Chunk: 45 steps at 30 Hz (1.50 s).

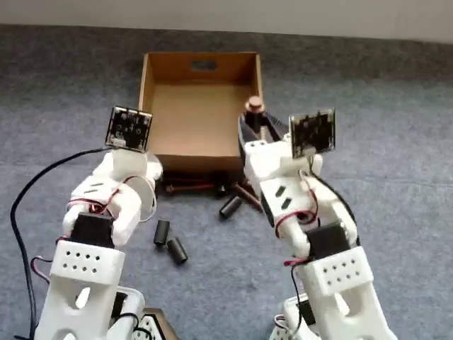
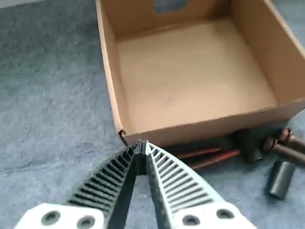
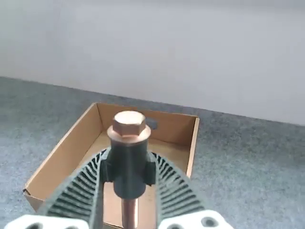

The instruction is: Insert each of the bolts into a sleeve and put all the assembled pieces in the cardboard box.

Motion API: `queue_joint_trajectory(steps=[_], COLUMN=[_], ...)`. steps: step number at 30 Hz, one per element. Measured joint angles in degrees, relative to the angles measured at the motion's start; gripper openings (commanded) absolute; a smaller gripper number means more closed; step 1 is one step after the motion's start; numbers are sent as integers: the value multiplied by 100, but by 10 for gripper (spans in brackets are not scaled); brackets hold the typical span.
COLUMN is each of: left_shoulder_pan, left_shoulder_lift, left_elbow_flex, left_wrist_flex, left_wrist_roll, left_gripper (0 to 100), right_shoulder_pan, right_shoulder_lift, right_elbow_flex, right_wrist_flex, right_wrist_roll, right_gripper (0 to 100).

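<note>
- High view is showing the cardboard box [image 1: 200, 124] sitting open-topped at 12 o'clock on the grey counter [image 1: 396, 142], with both arms standing at 6 o'clock.
- Right tool [image 3: 127, 162] is clamping a dark sleeve [image 3: 127, 174] between its ribbed fingers, only as wide as the sleeve itself.
- A copper-coloured bolt [image 3: 128, 125] is sitting upright in that sleeve, hex head poking out one end and the shank showing out the other.
- From above, this assembled piece is hovering over the box's 3 o'clock wall, not lying inside it.
- Left tool [image 2: 142, 145] is pinching fully closed, tips touching each other and gripping nothing, moving just beside the box's 7 o'clock corner.
- Spare parts are lying on the counter along the box's 6 o'clock wall: a loose bolt [image 1: 190, 188] is running right along the wall, and a second loose bolt [image 1: 245, 193] is lying at an angle near the 5 o'clock corner.
- A loose sleeve [image 1: 231, 207] is lying just beside that second bolt, while a second sleeve [image 1: 162, 232] and a third sleeve [image 1: 176, 250] are resting close together further toward 6 o'clock, beside the left arm.
</note>
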Motion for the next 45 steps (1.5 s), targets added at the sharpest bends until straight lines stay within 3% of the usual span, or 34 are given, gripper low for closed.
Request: queue_joint_trajectory(steps=[7,16,25,45], left_shoulder_pan=[-193,-149,-132,-132], left_shoulder_lift=[0,0,0,0], left_elbow_flex=[1178,2110,2189,2189], left_wrist_flex=[-738,-1820,-1960,-1960], left_wrist_roll=[-167,-123,-97,-97], left_gripper=[23,23,23,23], right_shoulder_pan=[0,0,132,185], right_shoulder_lift=[2646,5380,7376,10435], right_elbow_flex=[-1925,-3763,-5081,-10488], right_wrist_flex=[466,501,615,4624], right_wrist_roll=[-484,-536,-536,-536], right_gripper=[5,5,5,5])
